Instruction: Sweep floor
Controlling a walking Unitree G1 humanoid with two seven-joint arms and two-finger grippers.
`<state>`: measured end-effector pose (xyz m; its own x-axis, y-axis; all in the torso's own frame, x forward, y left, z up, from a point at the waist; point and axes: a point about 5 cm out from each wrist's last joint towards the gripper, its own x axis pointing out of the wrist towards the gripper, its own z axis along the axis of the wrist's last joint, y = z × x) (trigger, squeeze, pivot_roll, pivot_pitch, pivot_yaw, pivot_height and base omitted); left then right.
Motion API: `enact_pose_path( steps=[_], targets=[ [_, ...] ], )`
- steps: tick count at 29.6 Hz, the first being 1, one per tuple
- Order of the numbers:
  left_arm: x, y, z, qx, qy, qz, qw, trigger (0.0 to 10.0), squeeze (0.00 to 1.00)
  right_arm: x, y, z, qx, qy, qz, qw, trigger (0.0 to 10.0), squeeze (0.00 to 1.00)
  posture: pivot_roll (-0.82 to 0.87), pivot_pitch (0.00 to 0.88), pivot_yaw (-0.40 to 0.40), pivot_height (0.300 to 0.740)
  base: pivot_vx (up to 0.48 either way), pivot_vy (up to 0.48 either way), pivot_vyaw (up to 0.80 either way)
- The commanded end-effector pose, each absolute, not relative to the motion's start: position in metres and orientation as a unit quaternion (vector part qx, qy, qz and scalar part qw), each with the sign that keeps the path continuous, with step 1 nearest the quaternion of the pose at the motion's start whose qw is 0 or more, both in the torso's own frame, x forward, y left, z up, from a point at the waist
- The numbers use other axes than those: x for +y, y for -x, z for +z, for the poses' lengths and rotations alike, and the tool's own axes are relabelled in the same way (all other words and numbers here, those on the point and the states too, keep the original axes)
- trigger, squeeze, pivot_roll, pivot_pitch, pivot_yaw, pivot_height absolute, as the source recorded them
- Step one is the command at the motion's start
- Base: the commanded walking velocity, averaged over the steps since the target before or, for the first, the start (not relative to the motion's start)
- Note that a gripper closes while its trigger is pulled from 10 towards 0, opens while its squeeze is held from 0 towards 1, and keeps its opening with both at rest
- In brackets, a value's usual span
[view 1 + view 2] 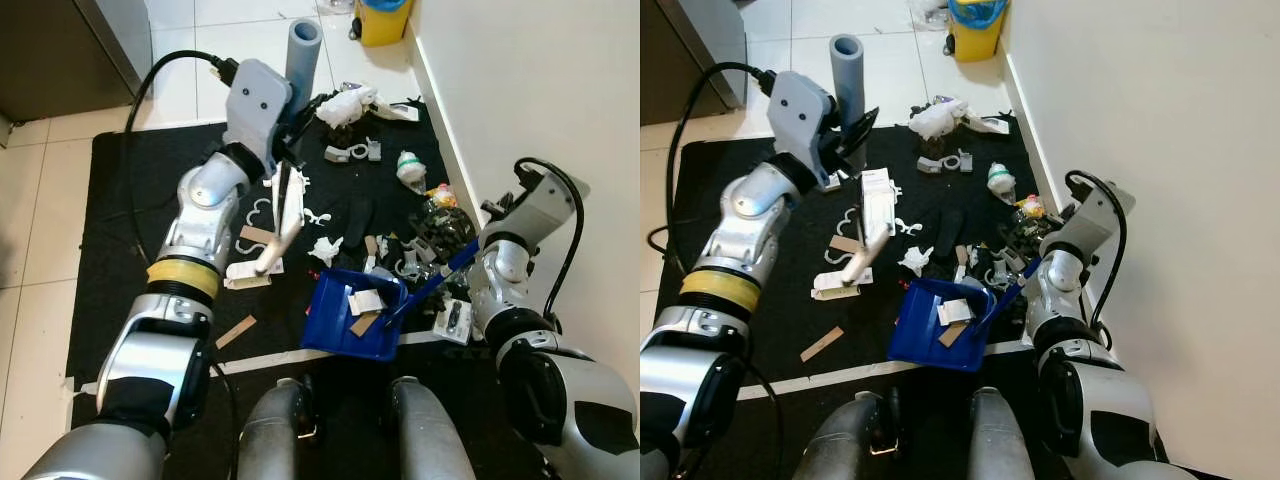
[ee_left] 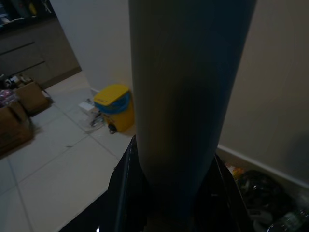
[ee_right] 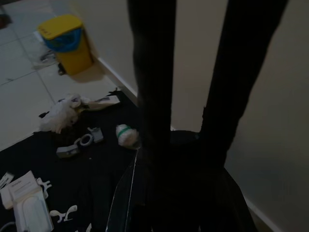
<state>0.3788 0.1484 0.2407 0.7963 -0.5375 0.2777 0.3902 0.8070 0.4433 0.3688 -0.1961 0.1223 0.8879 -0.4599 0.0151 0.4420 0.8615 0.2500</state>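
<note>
Holding blue dustpan (image 1: 352, 318) via pinching right claw (image 1: 455, 262); left claw (image 1: 285, 135) clamping grey broom handle (image 1: 301, 50); risking tipping scraps back onto black mat (image 1: 130, 200).

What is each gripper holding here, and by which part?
The left gripper clamps the grey broom handle near its top end. The right gripper holds the blue dustpan by the end of its handle.

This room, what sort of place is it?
Probably a home, maybe by a kitchen: pale tiled floor, a black mat strewn with litter along a white wall, and a yellow bin.
</note>
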Motion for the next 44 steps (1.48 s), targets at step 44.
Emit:
enact_pose_path(
  steps=[44],
  targets=[
    [0.218, -0.354, 0.154, -0.073, -0.276, -0.105, 0.953, 10.0, 0.00, -0.251, -0.324, 0.082, -0.012, 0.000, -0.349, 0.937, 10.0, 0.00, -0.03, 0.291, -0.033, 0.740, 0.000, 0.000, 0.00]
  ],
)
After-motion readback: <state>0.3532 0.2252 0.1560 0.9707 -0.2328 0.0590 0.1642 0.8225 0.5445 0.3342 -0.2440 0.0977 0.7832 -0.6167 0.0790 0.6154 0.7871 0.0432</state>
